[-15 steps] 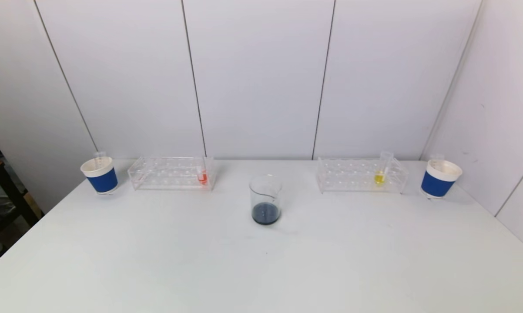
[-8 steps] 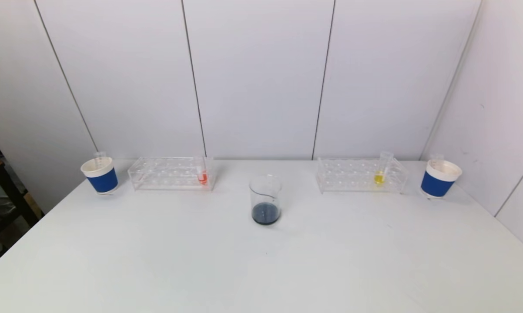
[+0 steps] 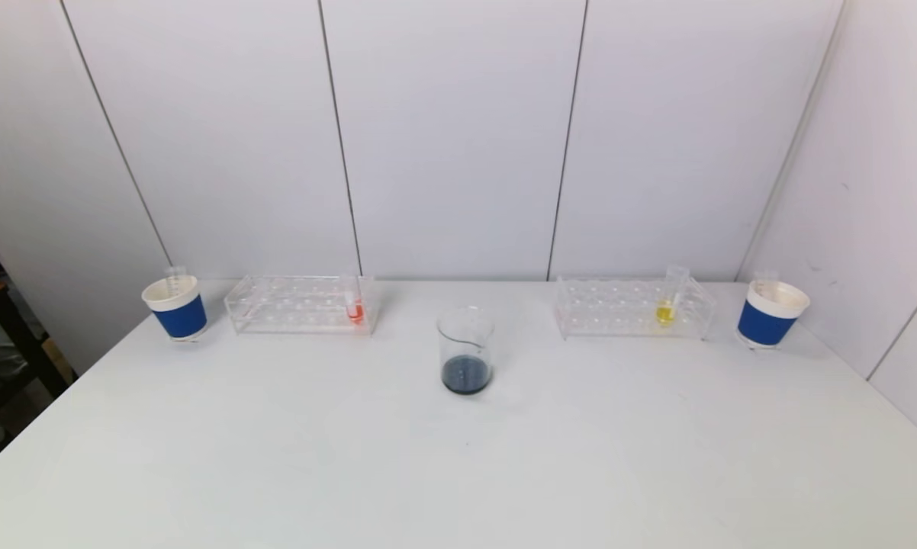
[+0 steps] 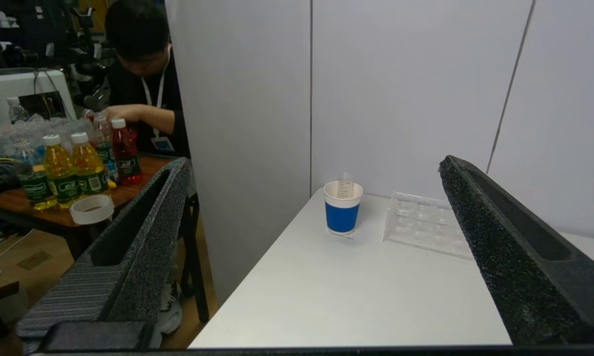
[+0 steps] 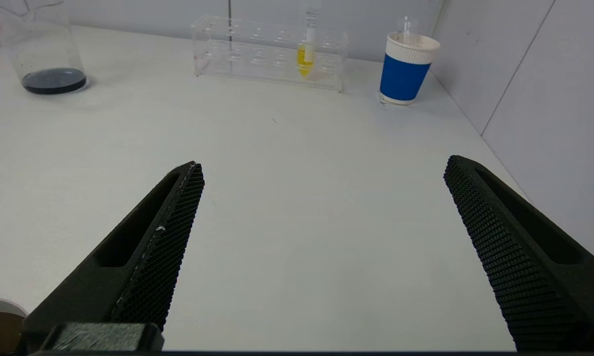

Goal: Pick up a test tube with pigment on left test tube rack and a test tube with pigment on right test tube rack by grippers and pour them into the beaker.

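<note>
In the head view neither arm shows: the beaker (image 3: 465,351), dark liquid at its bottom, stands at centre frame on the white surface (image 3: 458,473), with the left rack (image 3: 300,303) and its red-pigment tube (image 3: 354,308) at middle left and the right rack (image 3: 632,306) with its yellow-pigment tube (image 3: 667,299) at middle right. A blue cup (image 3: 175,306) stands outside the left rack, and another blue cup (image 3: 770,313) outside the right. The left hand (image 4: 312,170) and the right hand (image 5: 321,165) each hang spread wide and empty above the surface's near part.

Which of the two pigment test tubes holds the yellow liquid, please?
The yellow test tube in the right rack; the other tube, in the left rack, holds red.
</note>
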Action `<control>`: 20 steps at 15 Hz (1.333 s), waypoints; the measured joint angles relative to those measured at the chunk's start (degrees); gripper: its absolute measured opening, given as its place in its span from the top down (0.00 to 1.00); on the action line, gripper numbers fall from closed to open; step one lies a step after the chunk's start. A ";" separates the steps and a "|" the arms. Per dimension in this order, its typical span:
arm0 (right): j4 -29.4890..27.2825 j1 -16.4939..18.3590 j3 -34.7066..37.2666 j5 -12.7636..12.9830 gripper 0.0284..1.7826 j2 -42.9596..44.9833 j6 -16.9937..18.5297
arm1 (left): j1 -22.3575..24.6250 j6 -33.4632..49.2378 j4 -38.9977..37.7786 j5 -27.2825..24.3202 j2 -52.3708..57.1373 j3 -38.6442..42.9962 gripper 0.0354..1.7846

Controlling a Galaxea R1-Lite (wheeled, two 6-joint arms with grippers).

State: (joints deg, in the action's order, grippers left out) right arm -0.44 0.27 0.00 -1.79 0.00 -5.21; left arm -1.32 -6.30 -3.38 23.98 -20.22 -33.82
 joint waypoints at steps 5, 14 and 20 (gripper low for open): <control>0.00 0.00 0.00 -0.02 0.01 0.00 -0.02 | 2.17 0.13 4.50 -3.89 5.79 1.88 0.01; 0.00 0.00 0.00 -0.02 0.01 0.00 0.00 | 1.67 0.35 6.62 -9.29 15.54 10.18 0.01; 0.00 0.00 0.00 -0.02 0.01 0.00 0.00 | 1.48 0.96 6.53 -13.40 19.93 18.88 0.01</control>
State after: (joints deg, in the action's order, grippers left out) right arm -0.44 0.27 0.00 -1.82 0.00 -5.21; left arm 0.16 -5.34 3.16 10.58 -0.29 -14.93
